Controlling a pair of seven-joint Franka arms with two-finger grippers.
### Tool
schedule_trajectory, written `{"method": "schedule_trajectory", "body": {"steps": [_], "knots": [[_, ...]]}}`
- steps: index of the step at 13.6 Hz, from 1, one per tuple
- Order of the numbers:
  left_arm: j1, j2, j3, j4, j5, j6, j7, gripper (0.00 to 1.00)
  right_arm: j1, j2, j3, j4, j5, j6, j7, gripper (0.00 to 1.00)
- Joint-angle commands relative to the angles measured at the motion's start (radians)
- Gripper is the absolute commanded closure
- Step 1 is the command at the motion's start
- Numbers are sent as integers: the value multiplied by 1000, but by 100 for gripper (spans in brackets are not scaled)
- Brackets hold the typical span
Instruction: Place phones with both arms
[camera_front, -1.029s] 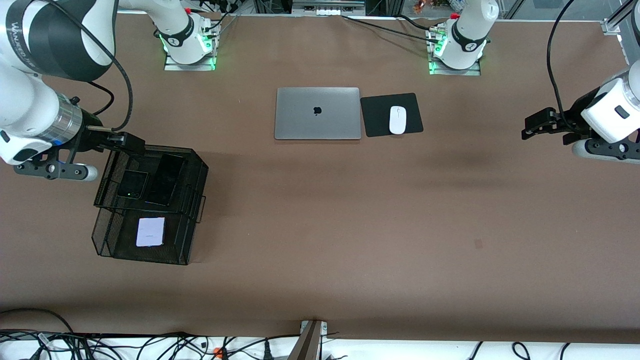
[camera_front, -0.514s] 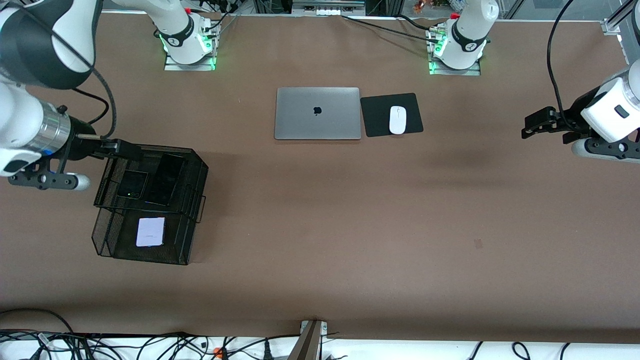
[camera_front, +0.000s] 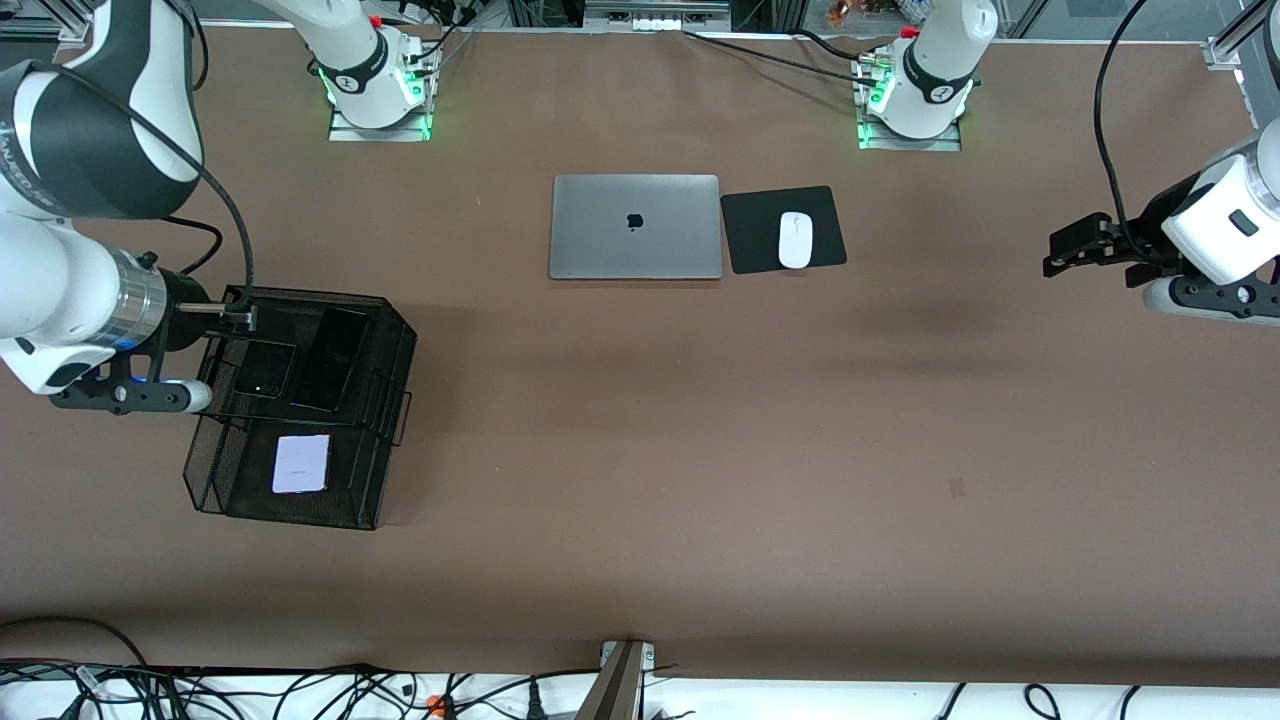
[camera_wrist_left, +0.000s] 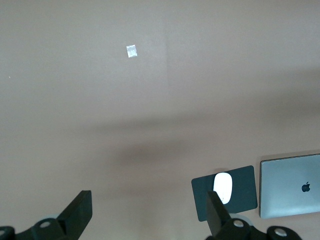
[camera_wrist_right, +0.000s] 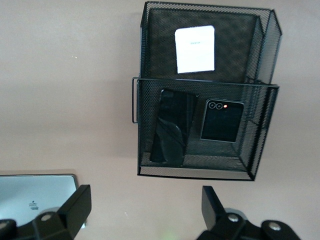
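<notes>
Right gripper (camera_front: 245, 318) spread wide, nothing held, hung over the black mesh basket (camera_front: 385, 400) rim, white phone (camera_front: 300, 463) laid in the nearer tier, two black phones (camera_front: 265, 368) (camera_front: 332, 358) seen above, left gripper (camera_front: 1062, 250) parked open over bare tabletop.

Black wire-mesh metal tray (camera_front: 385, 345), glossy long black phone (camera_wrist_right: 172, 126). Matt silver metal laptop (camera_front: 635, 227). Smooth matt brown table (camera_front: 700, 450).
</notes>
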Motion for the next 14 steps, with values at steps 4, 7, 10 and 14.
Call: {"method": "schedule_trajectory", "body": {"steps": [4, 7, 10, 14], "knots": [[-8, -7, 5, 12, 23, -18, -11, 0, -182, -283, 228, -411, -106, 248, 21, 2], [-8, -7, 5, 12, 23, -19, -11, 0, -243, -337, 308, -504, -167, 311, 23, 1], [-8, -7, 5, 12, 23, -30, -11, 0, -254, -348, 311, -508, -184, 302, 12, 0], [-8, -7, 6, 12, 24, -30, -9, 0, -262, -341, 313, -498, -177, 301, 23, 0]]}}
